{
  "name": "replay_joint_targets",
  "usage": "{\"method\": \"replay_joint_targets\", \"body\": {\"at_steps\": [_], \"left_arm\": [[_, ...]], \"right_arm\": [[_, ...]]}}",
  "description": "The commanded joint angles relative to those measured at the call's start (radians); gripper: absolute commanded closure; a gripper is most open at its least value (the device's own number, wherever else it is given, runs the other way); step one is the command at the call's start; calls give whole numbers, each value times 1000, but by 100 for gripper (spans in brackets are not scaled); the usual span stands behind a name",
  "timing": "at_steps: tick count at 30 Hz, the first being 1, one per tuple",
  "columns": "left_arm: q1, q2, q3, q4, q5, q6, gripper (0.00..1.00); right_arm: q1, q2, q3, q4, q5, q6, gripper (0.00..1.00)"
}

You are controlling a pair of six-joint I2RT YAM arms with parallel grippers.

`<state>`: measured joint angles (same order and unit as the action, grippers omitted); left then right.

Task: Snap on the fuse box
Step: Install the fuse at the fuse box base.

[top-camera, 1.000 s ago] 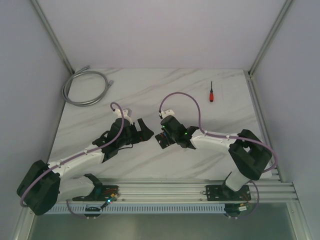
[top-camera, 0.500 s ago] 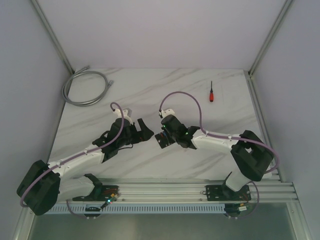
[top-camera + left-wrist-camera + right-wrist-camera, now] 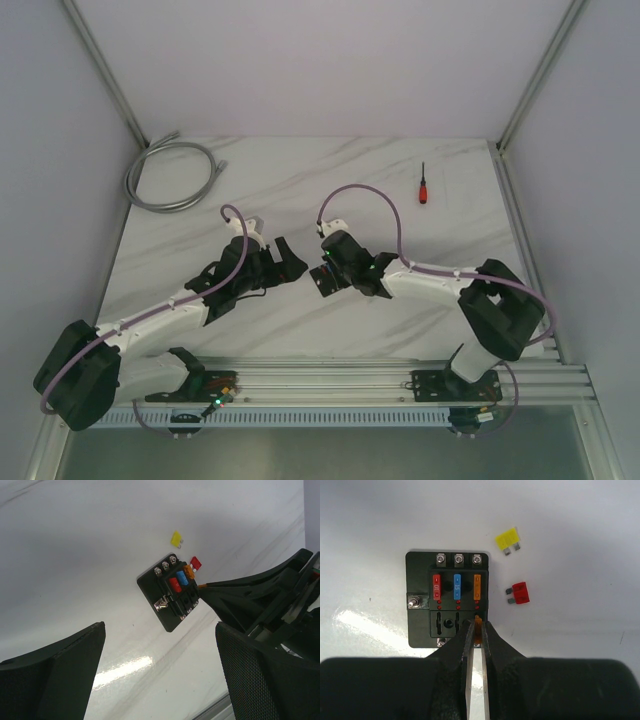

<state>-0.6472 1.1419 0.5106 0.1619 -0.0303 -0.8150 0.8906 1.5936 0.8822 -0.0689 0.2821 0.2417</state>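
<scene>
The fuse box (image 3: 447, 597) is a flat black block lying on the white table, with red, blue and orange fuses seated in its upper row. It also shows in the left wrist view (image 3: 170, 596). My right gripper (image 3: 478, 626) is shut on a small orange fuse (image 3: 478, 630), held at the box's lower right slot. In the top view the right gripper (image 3: 322, 282) partly covers the box. My left gripper (image 3: 160, 680) is open and empty, hovering a little left of the box (image 3: 290, 260). Loose yellow (image 3: 508, 539) and red (image 3: 520, 593) fuses lie just right of the box.
A red-handled screwdriver (image 3: 423, 186) lies at the back right. A grey cable coil (image 3: 170, 175) lies at the back left corner. An aluminium rail (image 3: 350, 378) runs along the near edge. Walls enclose the table on three sides.
My right gripper has shifted very slightly over the fuse box. The left arm has not moved.
</scene>
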Motion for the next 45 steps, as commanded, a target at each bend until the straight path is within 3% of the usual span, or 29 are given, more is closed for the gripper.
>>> {"method": "replay_joint_targets", "body": {"at_steps": [1,18,30,45], "left_arm": [[6,-6,-8,-9,7,-5,0],[6,4,-4,-9,9,-6,0],[6,2,-7,-9,7,-6,0],[7,-2,-10,-9,7,-7,0]], "right_arm": [[3,24,17,6,-11,-8,100],[-6,46,20,-31,13,3,100],[-6,25,21,-45,23,18,81],[-6,15,38,-48,3,18,73]]}}
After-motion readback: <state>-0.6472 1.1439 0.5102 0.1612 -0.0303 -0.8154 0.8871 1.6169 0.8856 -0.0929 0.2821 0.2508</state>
